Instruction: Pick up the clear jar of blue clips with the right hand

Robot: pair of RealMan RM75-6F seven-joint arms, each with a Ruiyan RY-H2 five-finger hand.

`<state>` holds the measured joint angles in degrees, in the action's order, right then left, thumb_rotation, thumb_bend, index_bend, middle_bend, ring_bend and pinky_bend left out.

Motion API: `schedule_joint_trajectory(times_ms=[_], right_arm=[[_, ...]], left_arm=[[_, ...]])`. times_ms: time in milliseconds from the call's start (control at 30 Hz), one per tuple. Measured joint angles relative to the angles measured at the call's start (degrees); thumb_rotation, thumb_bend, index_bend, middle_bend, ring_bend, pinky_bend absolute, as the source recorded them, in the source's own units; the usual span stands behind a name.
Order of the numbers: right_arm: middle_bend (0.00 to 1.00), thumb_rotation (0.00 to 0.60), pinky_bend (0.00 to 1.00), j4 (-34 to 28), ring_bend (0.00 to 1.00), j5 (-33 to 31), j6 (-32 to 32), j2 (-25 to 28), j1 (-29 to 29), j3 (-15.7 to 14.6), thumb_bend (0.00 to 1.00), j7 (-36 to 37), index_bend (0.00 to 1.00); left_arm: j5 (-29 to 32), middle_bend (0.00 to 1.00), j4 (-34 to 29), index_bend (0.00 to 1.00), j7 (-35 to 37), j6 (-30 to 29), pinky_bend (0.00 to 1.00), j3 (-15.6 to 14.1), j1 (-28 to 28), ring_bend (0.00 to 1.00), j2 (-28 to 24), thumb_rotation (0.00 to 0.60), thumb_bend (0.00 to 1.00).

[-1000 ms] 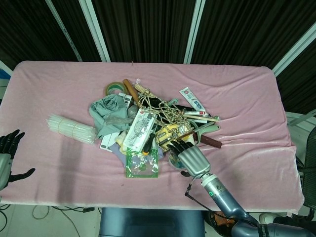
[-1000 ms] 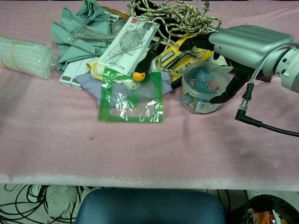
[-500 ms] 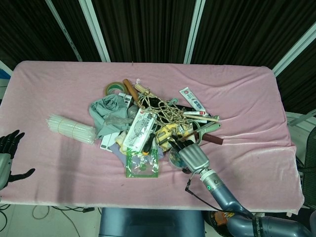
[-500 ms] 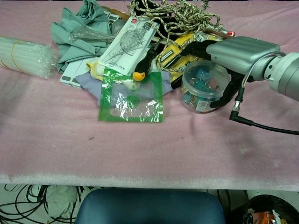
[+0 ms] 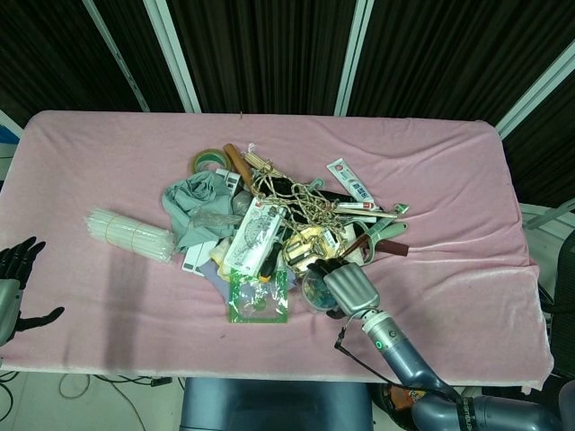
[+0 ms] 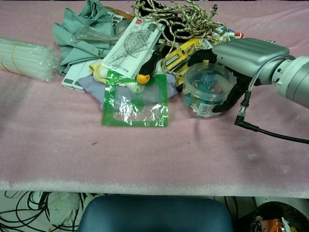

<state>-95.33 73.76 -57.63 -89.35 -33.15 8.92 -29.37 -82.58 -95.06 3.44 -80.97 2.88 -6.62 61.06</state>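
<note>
The silver right hand (image 6: 241, 58) has closed its dark fingers (image 6: 227, 99) around the clear plastic jar of blue clips (image 6: 205, 89). The jar has shifted slightly left and now tilts.

Bright, even overhead light; sharp focus

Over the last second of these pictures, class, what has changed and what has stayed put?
The right hand has closed in around the clear jar of blue clips, nudging it slightly left toward the green packet. The left hand, the straw bundle and the cloth stayed put.
</note>
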Motion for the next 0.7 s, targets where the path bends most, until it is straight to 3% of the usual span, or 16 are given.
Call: schedule_joint_trajectory(times_ms=[433, 700], right_arm=[[0.63, 0.6, 0.63, -7.94, 0.61, 3.69, -6.59, 7.61, 2.21, 0.58, 0.4, 4.65, 0.71], [0.63, 0.6, 0.63, -16.6, 0.61, 7.97, -14.96, 15.36, 8.31, -0.49, 0.4, 13.46, 0.71]], left_arm=[[-0.12, 0.0, 0.22, 0.0, -0.55, -0.81, 0.0, 0.12, 0.22, 0.0, 0.39, 0.6, 0.0], [-0.62, 0.0, 0.74, 0.0, -1.22, -1.49, 0.0, 0.04, 0.39, 0.0, 0.79, 0.6, 0.0]])
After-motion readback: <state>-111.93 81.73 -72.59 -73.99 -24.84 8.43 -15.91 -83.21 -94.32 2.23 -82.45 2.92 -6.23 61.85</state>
